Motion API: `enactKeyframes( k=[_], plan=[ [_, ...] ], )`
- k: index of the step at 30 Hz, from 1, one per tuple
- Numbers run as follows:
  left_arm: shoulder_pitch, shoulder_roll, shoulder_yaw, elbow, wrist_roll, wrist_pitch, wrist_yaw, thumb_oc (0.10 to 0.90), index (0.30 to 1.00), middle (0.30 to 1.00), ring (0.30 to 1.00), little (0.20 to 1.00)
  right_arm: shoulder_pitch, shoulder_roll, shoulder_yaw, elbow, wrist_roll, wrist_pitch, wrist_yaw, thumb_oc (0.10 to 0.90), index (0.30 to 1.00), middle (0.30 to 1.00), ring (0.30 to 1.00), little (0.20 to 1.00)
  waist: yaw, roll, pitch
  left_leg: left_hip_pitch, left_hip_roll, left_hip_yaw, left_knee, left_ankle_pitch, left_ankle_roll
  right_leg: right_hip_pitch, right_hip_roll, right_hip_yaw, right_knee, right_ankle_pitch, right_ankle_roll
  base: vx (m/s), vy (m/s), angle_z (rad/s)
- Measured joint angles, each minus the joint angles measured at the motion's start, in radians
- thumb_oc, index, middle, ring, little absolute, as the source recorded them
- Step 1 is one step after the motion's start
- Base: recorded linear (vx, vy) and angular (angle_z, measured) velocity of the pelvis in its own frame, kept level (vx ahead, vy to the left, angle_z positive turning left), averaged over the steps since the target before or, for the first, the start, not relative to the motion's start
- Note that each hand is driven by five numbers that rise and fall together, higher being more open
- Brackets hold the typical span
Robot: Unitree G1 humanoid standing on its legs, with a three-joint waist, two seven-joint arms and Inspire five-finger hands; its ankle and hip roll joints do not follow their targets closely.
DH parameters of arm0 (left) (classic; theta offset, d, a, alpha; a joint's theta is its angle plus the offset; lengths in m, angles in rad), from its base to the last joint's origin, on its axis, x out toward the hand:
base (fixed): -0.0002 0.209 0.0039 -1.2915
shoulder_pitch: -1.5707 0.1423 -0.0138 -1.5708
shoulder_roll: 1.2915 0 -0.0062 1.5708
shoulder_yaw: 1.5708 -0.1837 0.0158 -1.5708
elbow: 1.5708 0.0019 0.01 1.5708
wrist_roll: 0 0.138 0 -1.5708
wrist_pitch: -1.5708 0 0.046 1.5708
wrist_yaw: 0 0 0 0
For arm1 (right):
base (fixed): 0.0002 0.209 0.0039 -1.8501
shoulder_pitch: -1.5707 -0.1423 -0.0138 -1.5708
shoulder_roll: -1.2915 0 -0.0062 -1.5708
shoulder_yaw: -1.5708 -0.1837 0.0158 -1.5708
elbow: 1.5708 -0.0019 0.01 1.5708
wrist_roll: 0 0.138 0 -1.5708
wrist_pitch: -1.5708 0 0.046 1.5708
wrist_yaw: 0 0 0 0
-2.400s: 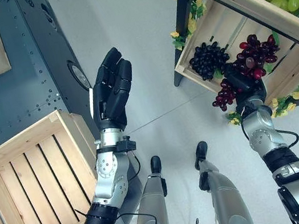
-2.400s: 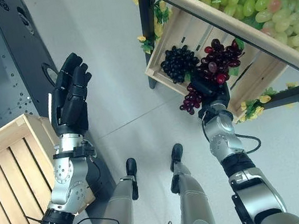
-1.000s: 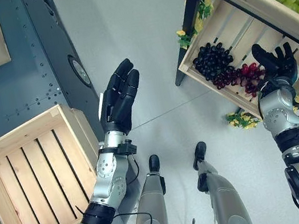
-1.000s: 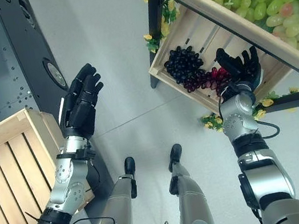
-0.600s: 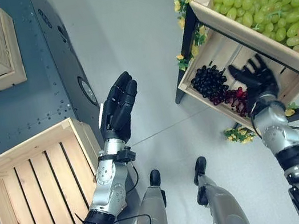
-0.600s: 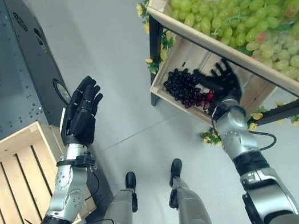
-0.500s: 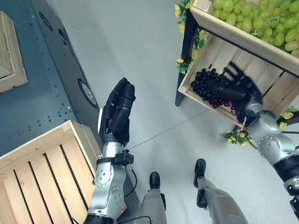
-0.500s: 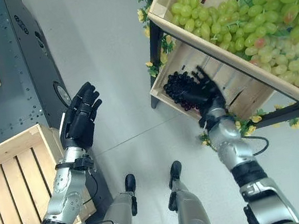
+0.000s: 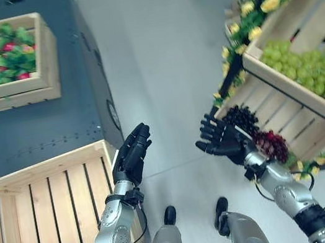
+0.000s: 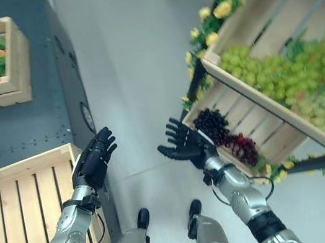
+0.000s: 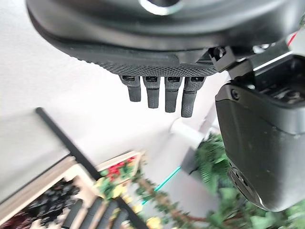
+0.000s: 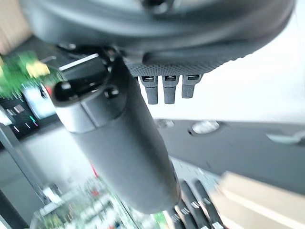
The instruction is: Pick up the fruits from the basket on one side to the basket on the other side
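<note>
Between the two wooden stands, left eye view: the left hand [image 9: 132,157] is raised with fingers straight and close together, holding nothing, beside the rim of the empty slatted crate [image 9: 50,226]. The right hand [image 9: 221,141] is raised with fingers spread, holding nothing, just in front of the lower shelf crate [image 9: 290,130] of the tiered stand. On that shelf lie a bunch of black grapes [image 9: 241,119], small round dark berries packed tightly, and, just beside it, a bunch of dark red grapes [image 9: 271,144]. The upper crate [image 9: 316,9] holds green grapes [image 9: 301,68], larger, oval and pale. Yellow flowers [image 9: 252,24] trim the stand's edge. A far crate [image 9: 10,98] on the dark platform holds green leaves and red fruit.

Right eye view: same layout; the right hand's fingers [image 10: 174,133] fan apart, close beside the black grapes.

Left wrist view: straight fingers [image 11: 157,93] extend side by side, with the thumb apart; the black grapes show blurred beyond.

Right wrist view: fingers [image 12: 164,90] straight, thumb alongside, nothing held.
</note>
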Motion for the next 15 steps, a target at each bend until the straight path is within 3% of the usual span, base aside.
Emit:
enactKeyframes(
  k=[2,3,4,5,6,8,9,12,13,15],
  plan=[
    [0.006,-0.006,-0.003,0.025,-0.011,0.016,0.0,0.8,0.9,0.9,0.9,0.9,0.032,0.027,0.025,0.021,-0.037,-0.002,0.013,0.8,0.9,0.9,0.9,0.9,-0.006,-0.003,-0.037,0.014,-0.015,-0.034,-0.029,0.018,-0.001,0.041,0.007,0.046,-0.106,0.01,0.01,0.09,-0.307,0.76],
    [0.005,-0.015,-0.005,0.057,-0.03,0.018,-0.007,0.8,0.9,0.9,0.9,0.9,0.03,0.034,0.046,0.06,-0.067,-0.005,0.028,0.8,0.9,0.9,0.9,0.9,-0.011,0.004,-0.044,0.03,-0.021,-0.08,-0.043,0.022,-0.007,0.071,0.025,0.127,-0.194,0.011,0.011,0.1,-0.462,1.12],
    [0.001,-0.029,-0.007,0.1,-0.046,0.025,-0.01,0.8,0.9,0.9,0.9,0.9,0.037,0.037,0.051,0.094,-0.074,-0.005,0.041,0.8,0.9,0.9,0.9,0.9,-0.046,0.019,-0.058,0.026,-0.021,-0.134,-0.05,0.028,-0.018,0.108,0.044,0.194,-0.273,0.019,0.018,0.06,-0.343,1.24],
    [0.004,-0.035,-0.007,0.115,-0.06,0.032,-0.011,0.8,0.9,0.9,0.9,0.9,0.053,0.038,0.05,0.099,-0.079,-0.005,0.041,0.8,0.9,0.9,0.9,0.9,-0.061,0.02,-0.064,0.024,-0.027,-0.151,-0.053,0.033,-0.025,0.132,0.046,0.2,-0.303,0.027,0.027,0.06,-0.343,1.37],
    [0.022,-0.037,-0.006,0.118,-0.074,0.043,-0.016,0.8,0.9,0.9,0.9,0.9,0.082,0.04,0.05,0.1,-0.096,-0.005,0.041,0.8,0.9,0.9,0.9,0.9,-0.068,-0.001,-0.079,0.029,-0.043,-0.16,-0.061,0.034,-0.036,0.151,0.034,0.196,-0.312,0.021,0.033,0.05,-0.276,1.04],
    [0.085,-0.081,-0.012,0.131,-0.097,0.061,-0.033,0.8,0.9,0.9,0.9,0.9,0.116,0.009,0.049,0.114,-0.114,-0.001,0.041,0.8,0.9,0.9,0.9,0.9,-0.065,0.044,-0.114,0.024,0.014,-0.108,-0.085,0.041,-0.065,0.162,0.065,0.163,-0.319,0.0,0.018,0.04,-0.319,0.63],
    [0.11,-0.092,-0.022,0.131,-0.098,0.072,-0.048,0.8,0.9,0.9,0.9,0.9,0.128,-0.004,0.046,0.118,-0.119,-0.001,0.041,0.8,0.9,0.9,0.9,0.9,-0.067,0.055,-0.12,0.026,0.032,-0.077,-0.095,0.048,-0.076,0.165,0.081,0.146,-0.319,-0.003,0.006,-0.01,-0.208,0.34],
    [0.121,-0.106,-0.071,0.171,-0.091,0.107,-0.123,0.8,0.9,0.9,0.9,0.9,0.139,-0.037,0.036,0.167,-0.192,-0.001,0.035,0.8,0.9,0.9,0.9,0.9,-0.082,0.056,-0.125,0.0,0.069,0.003,-0.098,0.068,-0.096,0.174,0.106,0.09,-0.319,-0.013,-0.017,-0.08,-0.089,0.55],
    [0.093,-0.106,-0.105,0.215,-0.054,0.125,-0.167,0.8,0.9,0.9,0.9,0.9,0.144,-0.045,0.033,0.203,-0.193,-0.001,0.021,0.8,0.9,0.9,0.9,0.9,-0.099,0.057,-0.129,-0.024,0.078,0.042,-0.099,0.073,-0.09,0.174,0.104,0.043,-0.319,-0.019,-0.027,-0.06,0.024,0.84],
    [0.057,-0.105,-0.161,0.272,0.023,0.15,-0.216,0.8,0.9,0.9,0.9,0.9,0.137,-0.046,0.026,0.295,-0.215,-0.001,0.01,0.8,0.9,0.9,0.9,0.9,-0.104,0.055,-0.143,-0.037,0.093,0.076,-0.106,0.079,-0.09,0.163,0.104,0.018,-0.319,-0.027,-0.026,-0.02,0.095,0.51]
  ],
)
